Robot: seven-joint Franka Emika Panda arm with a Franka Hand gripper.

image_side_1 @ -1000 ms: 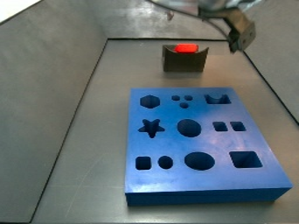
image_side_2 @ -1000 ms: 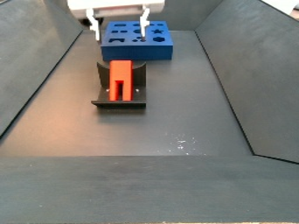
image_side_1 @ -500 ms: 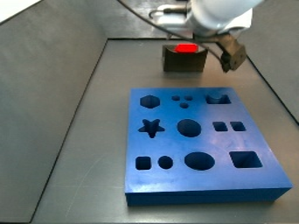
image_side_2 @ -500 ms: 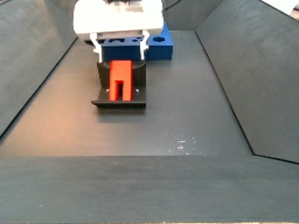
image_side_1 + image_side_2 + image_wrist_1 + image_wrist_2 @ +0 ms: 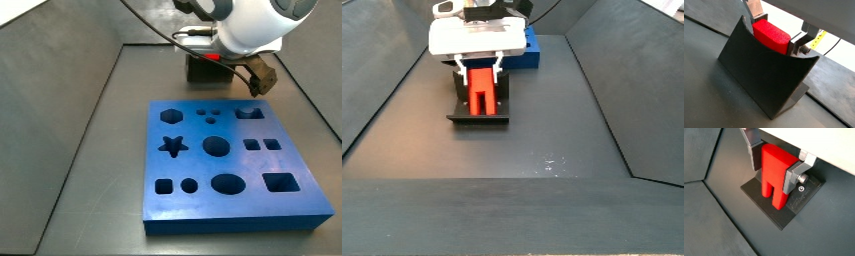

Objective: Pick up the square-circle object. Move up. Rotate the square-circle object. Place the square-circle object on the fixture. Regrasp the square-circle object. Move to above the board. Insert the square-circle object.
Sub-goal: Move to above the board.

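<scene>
The red square-circle object (image 5: 771, 34) stands upright against the dark fixture (image 5: 764, 75), its two prongs (image 5: 774, 195) pointing down at the base plate (image 5: 794, 208). My gripper (image 5: 772, 174) is down over it, and both silver fingers are closing on its long sides in both wrist views. In a side view the gripper (image 5: 480, 72) leans at a tilt over the red block (image 5: 480, 95) on the fixture (image 5: 476, 118). The blue board (image 5: 227, 165) lies flat beside the fixture (image 5: 201, 70), where the arm hides the red block.
Sloping grey walls (image 5: 382, 110) close in the dark floor on both sides. The board's far end (image 5: 533, 50) shows just behind the gripper body. A cable (image 5: 160, 25) runs from the arm above the fixture.
The gripper has come down from above the fixture, and its fingers have drawn in toward the sides of the red block. The block and board have not moved.
</scene>
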